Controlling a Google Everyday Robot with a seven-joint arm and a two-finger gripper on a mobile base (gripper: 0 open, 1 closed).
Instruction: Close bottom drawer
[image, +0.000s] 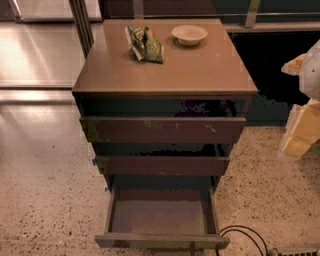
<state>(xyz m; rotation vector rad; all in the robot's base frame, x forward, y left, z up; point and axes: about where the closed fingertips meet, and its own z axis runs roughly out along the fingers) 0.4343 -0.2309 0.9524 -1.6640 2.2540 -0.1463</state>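
The brown cabinet (165, 65) stands in the middle of the camera view with three drawers. The bottom drawer (162, 242) is pulled far out toward me, with its plain dark-brown front lowest in view and its greyish-brown floor (160, 217) bare. The middle drawer front (162, 165) and the scratched top drawer front (162, 130) stick out only slightly. My gripper (301, 125), white and pale yellow, hangs at the right edge of the view, to the right of the cabinet at about top-drawer height, well apart from the bottom drawer.
A green snack bag (145, 45) and a pale bowl (189, 34) sit on the cabinet top. A black cable (245, 235) loops on the speckled floor at the drawer's right front corner. A dark post (80, 22) stands behind the cabinet's left side.
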